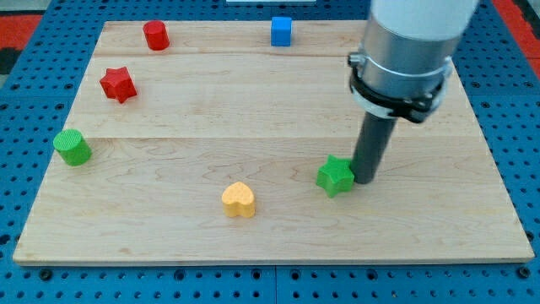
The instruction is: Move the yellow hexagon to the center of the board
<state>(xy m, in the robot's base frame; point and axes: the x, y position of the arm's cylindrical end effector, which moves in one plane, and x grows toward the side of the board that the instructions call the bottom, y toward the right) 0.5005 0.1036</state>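
The arm carries no pincer, only a dark rod, whose tip [365, 180] rests on the wooden board [270, 245], touching the green star [335, 176] on that star's right. The yellow block [239, 200], which looks heart-shaped rather than hexagonal, lies to the star's lower left, apart from it. The red star [118, 84], red cylinder [156, 35], green cylinder [72, 147] and blue cube [281, 30] lie well away from the green star.

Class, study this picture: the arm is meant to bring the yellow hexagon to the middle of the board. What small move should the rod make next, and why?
Probably slide my tip away from the green star, which it sits right beside on the view's right, and toward the view's upper right, where the arm likely hides the yellow hexagon. The yellow block in view, heart-like rather than clearly hexagonal, lies below the board's centre, but it isn't the one to push.
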